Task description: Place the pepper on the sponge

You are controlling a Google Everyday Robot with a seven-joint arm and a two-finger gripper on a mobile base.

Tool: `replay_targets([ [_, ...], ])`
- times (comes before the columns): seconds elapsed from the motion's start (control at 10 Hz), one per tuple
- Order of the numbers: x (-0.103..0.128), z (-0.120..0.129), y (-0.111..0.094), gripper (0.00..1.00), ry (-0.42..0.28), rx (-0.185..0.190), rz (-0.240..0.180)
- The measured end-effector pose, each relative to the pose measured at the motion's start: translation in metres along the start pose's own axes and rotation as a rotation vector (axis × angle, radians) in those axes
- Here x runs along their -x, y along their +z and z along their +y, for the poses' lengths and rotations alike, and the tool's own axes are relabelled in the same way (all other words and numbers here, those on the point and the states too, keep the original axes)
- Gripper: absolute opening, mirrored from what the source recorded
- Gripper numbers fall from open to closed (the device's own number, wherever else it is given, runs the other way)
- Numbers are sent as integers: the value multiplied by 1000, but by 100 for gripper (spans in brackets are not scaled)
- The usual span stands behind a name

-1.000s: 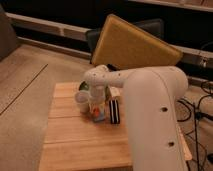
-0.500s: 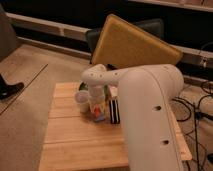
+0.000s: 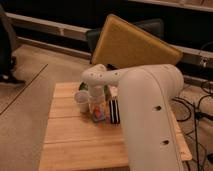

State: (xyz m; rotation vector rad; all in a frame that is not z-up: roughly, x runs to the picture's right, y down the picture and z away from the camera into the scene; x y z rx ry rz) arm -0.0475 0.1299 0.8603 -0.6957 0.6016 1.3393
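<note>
Fig.: gripper [image 3: 97,107] low over table [image 3: 65,145]; cup [image 3: 81,100] at its 9 o'clock, striped black block [image 3: 114,111] at 3. Pepper [image 3: 93,115] at gripper tip, against sponge [image 3: 101,118] at 6. Pinching or let go: can't tell, so placement unconfirmed.

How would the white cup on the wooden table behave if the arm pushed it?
The cup stands upright and looks small, so it is probably light and may tip or slide on the smooth wooden table. The gripper hangs right beside it, low over the table.
</note>
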Motion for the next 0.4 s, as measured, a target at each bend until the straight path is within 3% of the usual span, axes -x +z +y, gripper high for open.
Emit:
replay_targets([
  [0.2,0,0,0,58,0,0,0],
  [0.4,0,0,0,78,0,0,0],
])
